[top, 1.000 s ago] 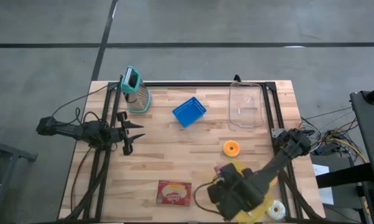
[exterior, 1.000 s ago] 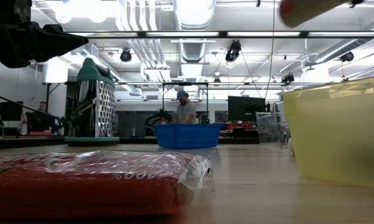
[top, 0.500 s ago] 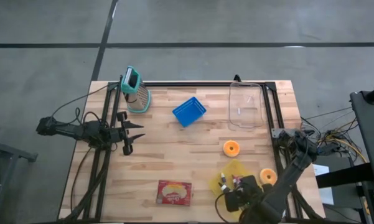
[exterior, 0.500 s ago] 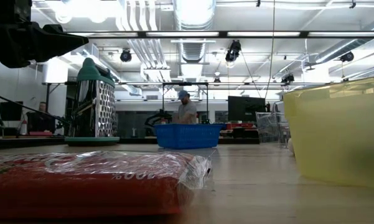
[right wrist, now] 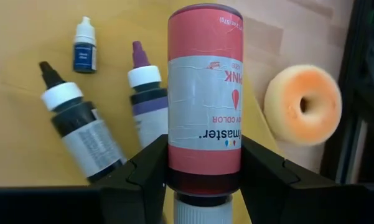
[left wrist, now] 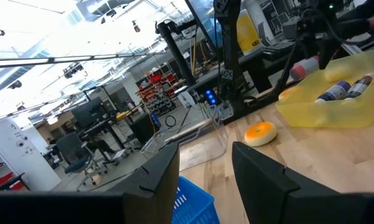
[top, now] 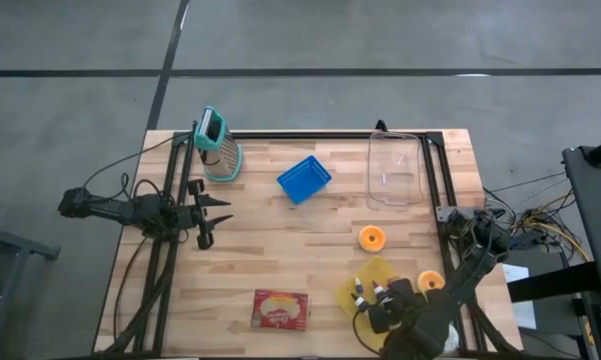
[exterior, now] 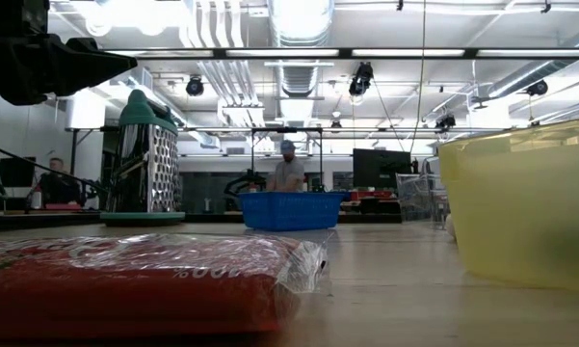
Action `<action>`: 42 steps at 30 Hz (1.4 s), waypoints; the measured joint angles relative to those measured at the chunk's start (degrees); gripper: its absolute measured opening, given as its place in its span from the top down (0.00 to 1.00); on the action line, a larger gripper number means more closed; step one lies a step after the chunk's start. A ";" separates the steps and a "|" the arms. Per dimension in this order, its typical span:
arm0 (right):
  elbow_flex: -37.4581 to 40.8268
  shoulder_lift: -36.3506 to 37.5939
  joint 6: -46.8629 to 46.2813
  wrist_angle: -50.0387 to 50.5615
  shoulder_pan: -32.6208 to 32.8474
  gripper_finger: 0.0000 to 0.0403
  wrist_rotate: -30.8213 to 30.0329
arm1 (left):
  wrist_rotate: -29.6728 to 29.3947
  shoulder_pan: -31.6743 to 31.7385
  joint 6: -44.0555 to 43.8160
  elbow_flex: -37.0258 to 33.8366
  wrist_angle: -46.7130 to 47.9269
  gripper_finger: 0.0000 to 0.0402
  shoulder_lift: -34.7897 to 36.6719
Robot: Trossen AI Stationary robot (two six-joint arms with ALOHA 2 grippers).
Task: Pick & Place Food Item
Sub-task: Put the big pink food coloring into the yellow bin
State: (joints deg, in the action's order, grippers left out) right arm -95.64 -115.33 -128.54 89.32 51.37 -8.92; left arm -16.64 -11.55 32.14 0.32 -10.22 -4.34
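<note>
Holding a pink cylindrical bottle with a white label [right wrist: 205,93] between its two dark fingers, the right gripper [right wrist: 205,168] hangs over the near right part of the wooden desk [top: 280,240]. The fingers are partly open and closed on the lower end of the bottle — one finger [right wrist: 146,168] touches each side, and the bottle points straight forward away from the wrist. In the high view this gripper [top: 385,312] is above the middle and right part of the shallow yellow plastic tray [top: 365,280].

Under the held bottle the yellow tray [right wrist: 25,74] carries three smaller bottles: a black one with a white cap [right wrist: 74,124], a purple one with a white collar [right wrist: 148,106], which lies partly behind the pink bottle, and a small blue dropper bottle [right wrist: 84,46]. An orange foam ring [right wrist: 303,106] lies just beside the tray on the desk, and a second orange ring [top: 371,238] lies farther in, between the tray and the clear plastic container [top: 394,170].

The left gripper [top: 208,215] waits at the left side of the desk, well apart from the tray — its fingers [left wrist: 261,180] stand open and hold nothing. Also on the desk are a blue plastic basket [top: 303,180], a metal grater with a teal handle [top: 218,145] and a red flat food packet in clear wrap [top: 280,309]. In the low view a person [exterior: 287,172] shows far behind the desk.
</note>
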 joint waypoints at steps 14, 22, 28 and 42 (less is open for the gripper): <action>4.45 1.04 5.95 -3.02 -0.41 0.59 -0.30 | 0.00 -0.02 0.02 0.00 0.02 0.62 0.00; 9.07 3.90 6.00 -6.68 -0.73 0.59 -2.65 | 0.02 -0.02 0.02 -0.02 0.00 0.62 0.00; 17.94 7.73 5.98 -15.96 -0.76 0.60 -2.77 | 0.00 0.00 0.02 0.00 0.00 0.62 0.00; 25.27 11.52 5.78 -22.42 -0.83 0.59 -3.60 | 0.02 -0.02 0.00 -0.02 0.02 0.62 0.00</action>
State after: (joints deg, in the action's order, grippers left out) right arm -70.37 -103.81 -122.76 66.91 50.55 -12.52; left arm -16.62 -11.57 32.14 0.30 -10.20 -4.34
